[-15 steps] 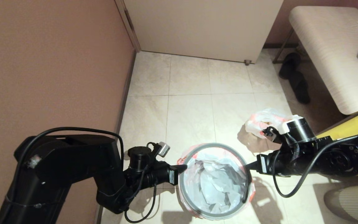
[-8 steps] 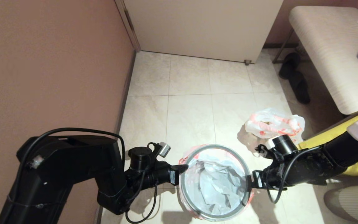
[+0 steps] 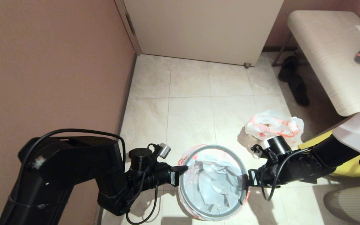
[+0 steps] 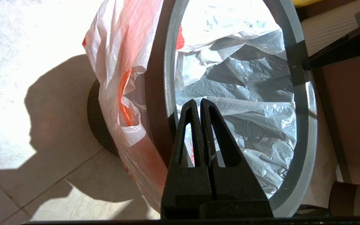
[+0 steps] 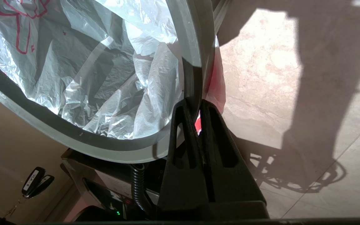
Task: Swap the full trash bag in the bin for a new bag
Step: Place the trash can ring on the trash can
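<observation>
Both grippers at bin rim.
Left gripper (image 4: 199,103) closed, empty; right gripper (image 5: 196,104) pinches the bin (image 3: 212,147)'s hoop over the new bag (image 3: 212,184).

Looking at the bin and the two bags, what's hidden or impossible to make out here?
- Bin floor: all views, covered by the new bag.
- Full trash bag contents: head view, too small, partly behind the right arm.
- Right gripper: right wrist view, whether its jaws pinch the hoop rim is unclear.
- Left gripper: left wrist view, jaws together at the rim; contact unclear.
</observation>
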`<state>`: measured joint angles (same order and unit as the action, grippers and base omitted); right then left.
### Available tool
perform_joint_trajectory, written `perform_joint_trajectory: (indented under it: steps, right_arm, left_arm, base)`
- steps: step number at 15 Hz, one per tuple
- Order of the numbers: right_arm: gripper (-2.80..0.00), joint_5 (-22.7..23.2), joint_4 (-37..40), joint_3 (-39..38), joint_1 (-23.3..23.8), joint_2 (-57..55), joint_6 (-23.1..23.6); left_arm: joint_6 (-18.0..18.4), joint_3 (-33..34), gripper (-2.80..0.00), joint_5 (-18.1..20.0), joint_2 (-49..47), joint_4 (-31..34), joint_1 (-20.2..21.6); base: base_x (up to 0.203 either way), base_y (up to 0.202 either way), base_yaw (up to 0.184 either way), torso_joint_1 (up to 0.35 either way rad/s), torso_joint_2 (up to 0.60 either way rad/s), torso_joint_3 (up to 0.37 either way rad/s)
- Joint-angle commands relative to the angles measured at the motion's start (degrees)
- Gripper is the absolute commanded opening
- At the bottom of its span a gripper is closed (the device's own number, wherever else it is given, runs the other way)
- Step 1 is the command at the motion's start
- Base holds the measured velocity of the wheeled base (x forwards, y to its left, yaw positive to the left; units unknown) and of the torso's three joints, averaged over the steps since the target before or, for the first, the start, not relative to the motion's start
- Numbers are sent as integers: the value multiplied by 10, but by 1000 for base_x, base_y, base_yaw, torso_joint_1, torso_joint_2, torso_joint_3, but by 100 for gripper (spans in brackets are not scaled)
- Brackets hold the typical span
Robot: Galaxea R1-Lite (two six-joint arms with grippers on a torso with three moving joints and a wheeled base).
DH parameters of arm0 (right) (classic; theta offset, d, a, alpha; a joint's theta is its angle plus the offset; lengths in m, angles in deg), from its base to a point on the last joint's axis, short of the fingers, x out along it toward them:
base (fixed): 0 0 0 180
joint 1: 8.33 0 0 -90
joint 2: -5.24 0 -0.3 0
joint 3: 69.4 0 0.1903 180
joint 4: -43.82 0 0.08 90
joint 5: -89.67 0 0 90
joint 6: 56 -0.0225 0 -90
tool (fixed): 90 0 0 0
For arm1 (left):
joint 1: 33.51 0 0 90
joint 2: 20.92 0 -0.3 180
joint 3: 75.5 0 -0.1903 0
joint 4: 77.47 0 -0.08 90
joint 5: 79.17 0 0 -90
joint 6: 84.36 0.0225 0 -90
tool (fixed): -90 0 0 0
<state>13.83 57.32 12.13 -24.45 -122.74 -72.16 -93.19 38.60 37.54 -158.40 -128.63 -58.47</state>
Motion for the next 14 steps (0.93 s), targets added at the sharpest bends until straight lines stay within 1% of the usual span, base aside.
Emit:
perform_joint_trajectory:
  steps: [1,5,10,11,14]
  right_arm:
    - [-280,-5,-4,1,-1,-17,-1]
    - [-280,-6,-3,9,-6,-4,-2]
    - [-280,-8,15,-8,-5,100,-1]
    - [-280,-12,30,-11,-6,129,-1]
    - [-280,-34,58,-34,-21,222,-14]
  left_arm:
    - [0,0,-280,1,-1,-4,0]
    - [-1,-1,-280,1,-1,-5,0]
    - [-3,2,-280,2,2,-19,5]
    - [-5,5,-280,2,9,-22,8]
    - [-8,28,-280,1,84,-23,7]
  base:
    - [0,0,0,0,0,0]
    - [0,0,0,0,0,0]
    - [0,0,0,0,0,0]
    - [0,0,0,0,0,0]
    - [0,0,0,0,0,0]
